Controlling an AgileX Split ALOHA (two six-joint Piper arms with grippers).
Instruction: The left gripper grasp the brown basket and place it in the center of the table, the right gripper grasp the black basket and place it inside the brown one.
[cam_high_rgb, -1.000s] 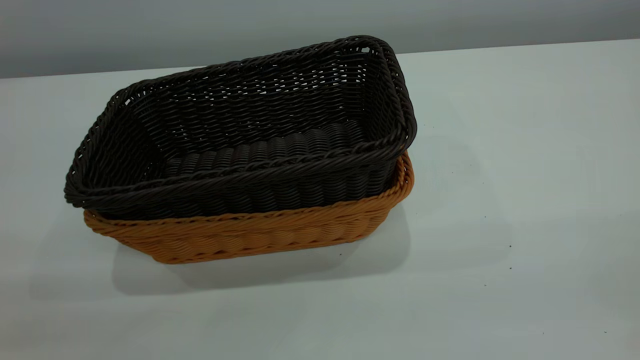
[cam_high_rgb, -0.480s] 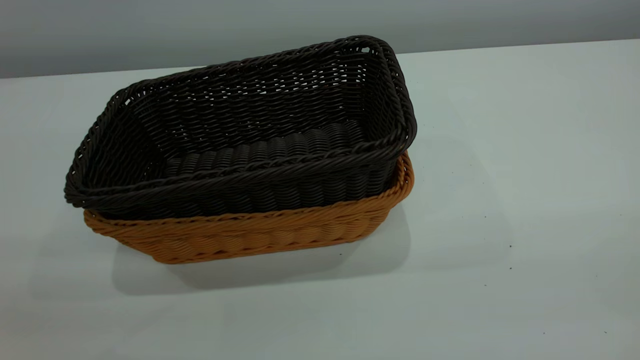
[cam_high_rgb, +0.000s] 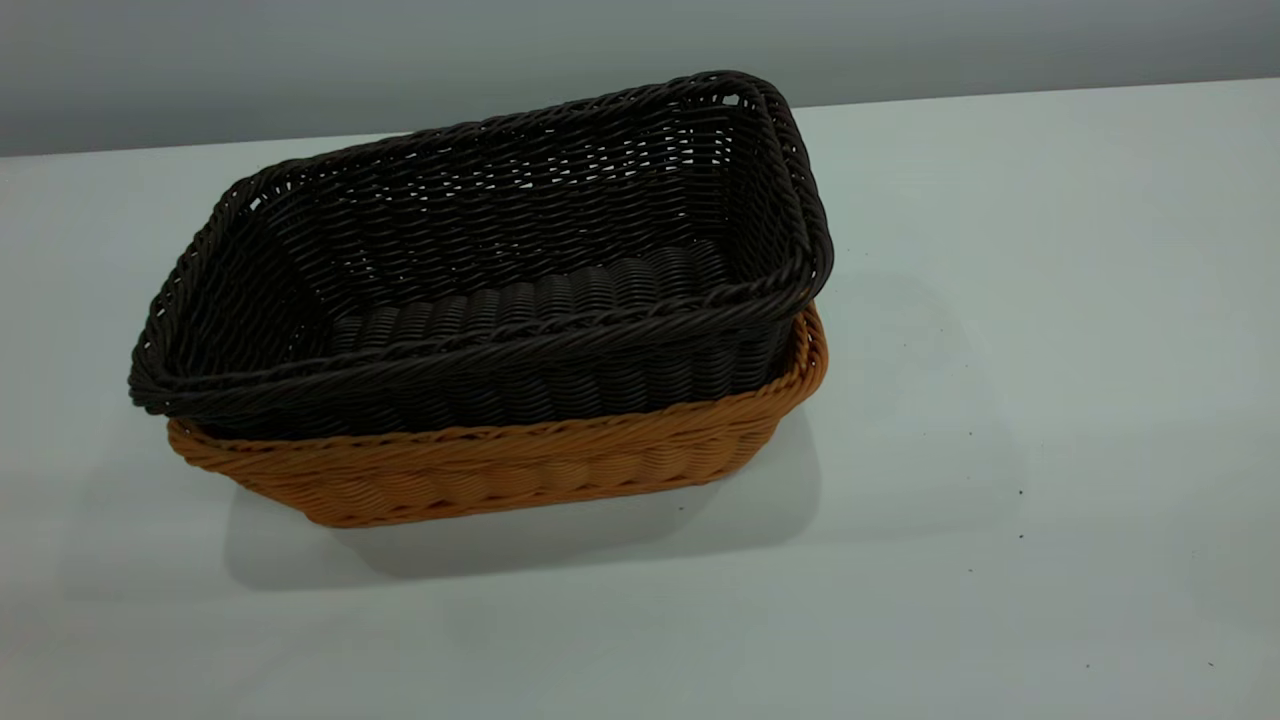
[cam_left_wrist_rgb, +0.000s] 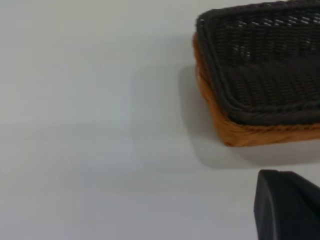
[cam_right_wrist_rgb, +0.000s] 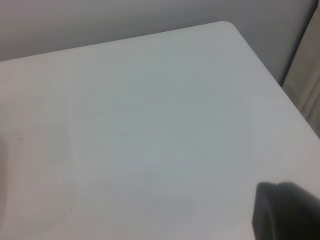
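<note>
Exterior view: black basket (cam_high_rgb: 480, 270) nested inside brown basket (cam_high_rgb: 500, 470), sitting a bit high so dark rim rides above the orange-tan rim; pair stands on white table (cam_high_rgb: 1050, 400), left of centre in that view, tilted at a slight angle to the table's far edge. No arm or gripper anywhere in ext. view. Left wrist view adds what ext. view lacks: a dark blunt piece of the left gripper (cam_left_wrist_rgb: 287, 207) at the frame corner, off the table surface, apart from the baskets; black basket (cam_left_wrist_rgb: 265, 65) and brown basket (cam_left_wrist_rgb: 235, 132) seen from one end, cut off by frame edge, bare table (cam_left_wrist_rgb: 90, 125) beside them. Right wrist view: only a dark corner of the right gripper (cam_right_wrist_rgb: 287, 212) over empty-looking stretch of table (cam_right_wrist_rgb: 150, 115), incl. a rounded table corner, wall behind and a pale strip at the side; baskets not in that view. Fingers of both grippers mostly out of frame, so can't tell whether spread or closed; neither seen holding anything. Brown basket's inside, far wall and most of its ends hidden by the black one; side handle not made out. Few small dark specks on table right of baskets, plus soft shadow under and in front of them. Nothing else around.
</note>
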